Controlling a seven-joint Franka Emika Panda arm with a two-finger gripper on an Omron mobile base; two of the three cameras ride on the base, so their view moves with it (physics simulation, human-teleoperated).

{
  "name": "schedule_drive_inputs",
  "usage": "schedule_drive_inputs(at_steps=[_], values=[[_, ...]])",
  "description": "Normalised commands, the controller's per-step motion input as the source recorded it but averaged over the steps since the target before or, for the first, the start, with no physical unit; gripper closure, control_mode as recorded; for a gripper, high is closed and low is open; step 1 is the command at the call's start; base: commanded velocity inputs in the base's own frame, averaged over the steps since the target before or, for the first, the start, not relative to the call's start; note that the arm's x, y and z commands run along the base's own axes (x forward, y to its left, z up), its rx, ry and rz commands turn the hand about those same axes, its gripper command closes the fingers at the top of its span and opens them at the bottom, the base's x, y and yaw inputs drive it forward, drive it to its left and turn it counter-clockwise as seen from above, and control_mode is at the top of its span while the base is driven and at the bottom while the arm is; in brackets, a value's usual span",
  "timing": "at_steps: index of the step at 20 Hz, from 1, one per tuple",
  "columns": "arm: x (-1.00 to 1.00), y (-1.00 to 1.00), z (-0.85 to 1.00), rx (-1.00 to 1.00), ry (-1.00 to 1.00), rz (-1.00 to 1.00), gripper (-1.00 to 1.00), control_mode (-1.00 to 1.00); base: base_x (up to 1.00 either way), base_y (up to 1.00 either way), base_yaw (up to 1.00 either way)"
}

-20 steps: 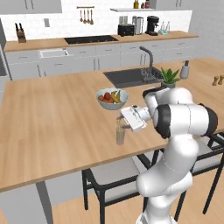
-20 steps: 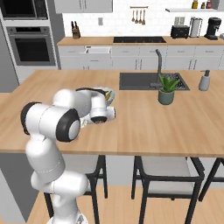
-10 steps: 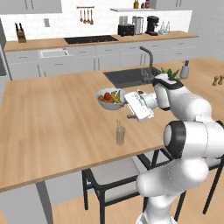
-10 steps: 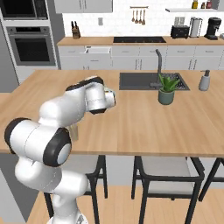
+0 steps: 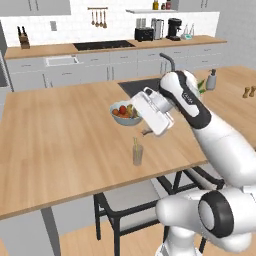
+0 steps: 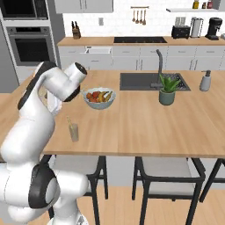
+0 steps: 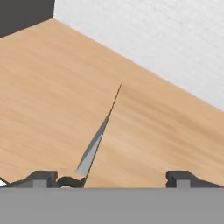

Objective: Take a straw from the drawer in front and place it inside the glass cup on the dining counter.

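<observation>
Standing in the glass cup [image 5: 137, 155], the straw [image 5: 134, 145] leans near the fruit bowl [image 5: 125, 113].

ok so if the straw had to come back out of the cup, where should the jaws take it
Grip the straw by the short tip that sticks up above the cup's rim, coming straight down from above. It stands nearly upright inside the clear cup on the counter, so the wall blocks any side approach lower down.

Your arm rose from the base, bent sharply at the elbow, and reached forward with its wrist turned down and sideways. The gripper [image 7: 111, 177] hung raised in the air, its two fingertips [image 7: 43, 177] set wide apart with nothing between them.
</observation>
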Motion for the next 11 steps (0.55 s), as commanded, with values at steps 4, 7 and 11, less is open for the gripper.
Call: schedule_drive_inputs(at_steps=[4, 7, 11], values=[[-0.47, 0.26, 0.00, -0.63, -0.21, 0.00, -1.00, -1.00, 0.00, 0.00, 0.00], [-0.50, 0.14, -0.01, -0.58, -0.21, 0.00, -1.00, -1.00, 0.00, 0.00, 0.00], [-0.57, 0.06, -0.26, -0.50, -0.14, 0.00, -1.00, -1.00, 0.00, 0.00, 0.00]])
